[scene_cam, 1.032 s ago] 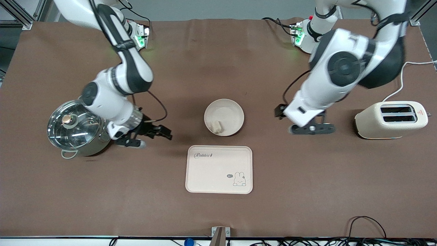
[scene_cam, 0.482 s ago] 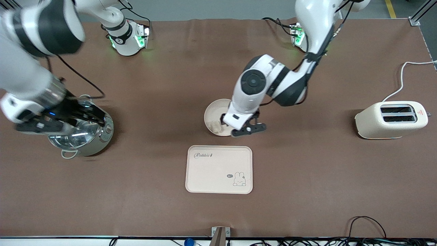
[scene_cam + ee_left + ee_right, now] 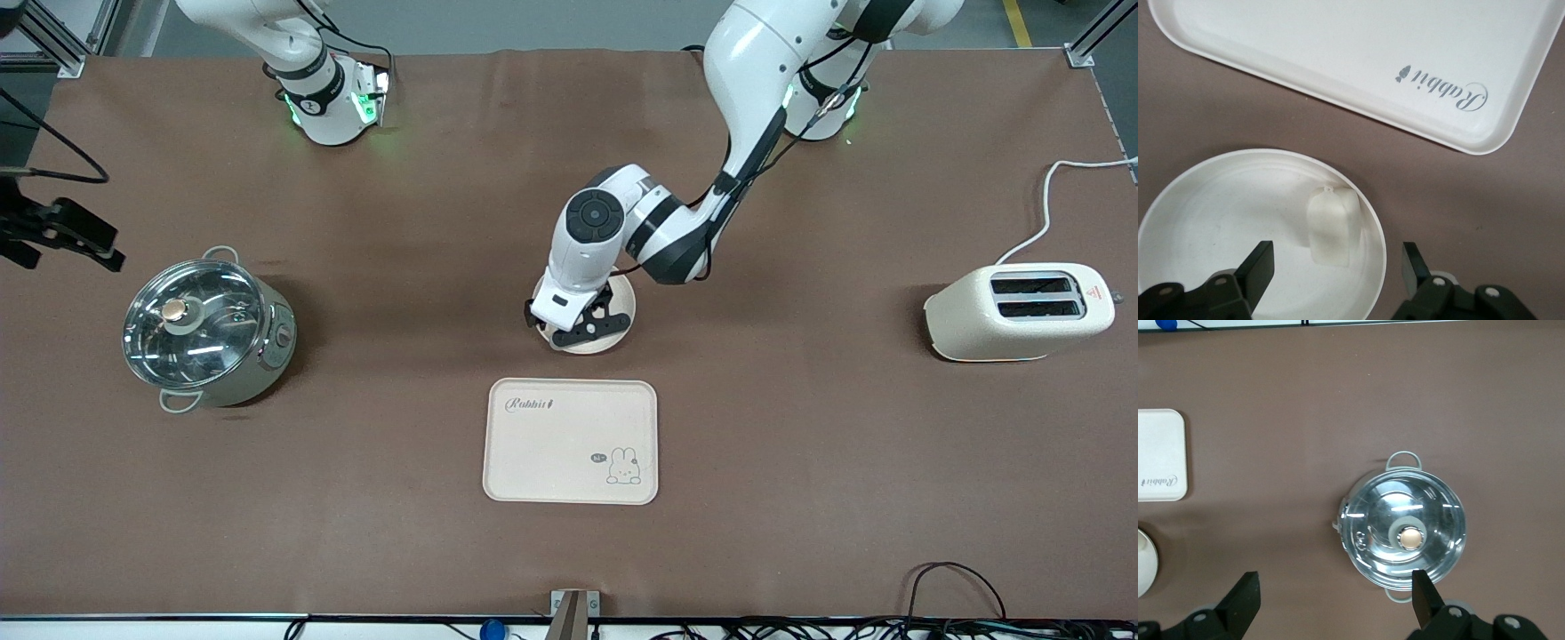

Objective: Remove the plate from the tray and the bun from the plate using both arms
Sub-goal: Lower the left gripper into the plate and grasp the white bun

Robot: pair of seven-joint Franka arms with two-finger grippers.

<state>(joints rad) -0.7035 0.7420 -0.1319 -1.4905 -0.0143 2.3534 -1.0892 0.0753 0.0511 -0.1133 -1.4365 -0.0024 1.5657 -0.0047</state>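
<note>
Nearest the front camera lies the tray (image 3: 570, 442), flat on the brown tabletop (image 3: 800, 462), bare, with its "Rabbit" script toward my bases and the bunny drawing at the corner nearest the camera on my left arm's side. Just farther from the camera, apart from the tray with a strip of tabletop between them, sits the plate (image 3: 1218, 220), directly on the tabletop rather than on the tray. The bun (image 3: 1333, 225) stands inside the plate, close against the stretch of rim that faces the tray. My left pincer (image 3: 580, 327) hangs low over the plate; in the left wrist view my left pincer (image 3: 1337, 272) has its jaws spread wide, one finger (image 3: 1258, 267) over the plate's floor and the other outside the rim above the tabletop, so the bun and that stretch of rim lie between them. Neither finger touches the bun and I hold nothing. My right pincer (image 3: 1333, 600) is raised high at the right arm's end of the table, jaws wide apart and empty, looking down on the lidded steel pot (image 3: 206, 326). A cream toaster (image 3: 1019, 311) stands toward my left arm's end of the table.
</note>
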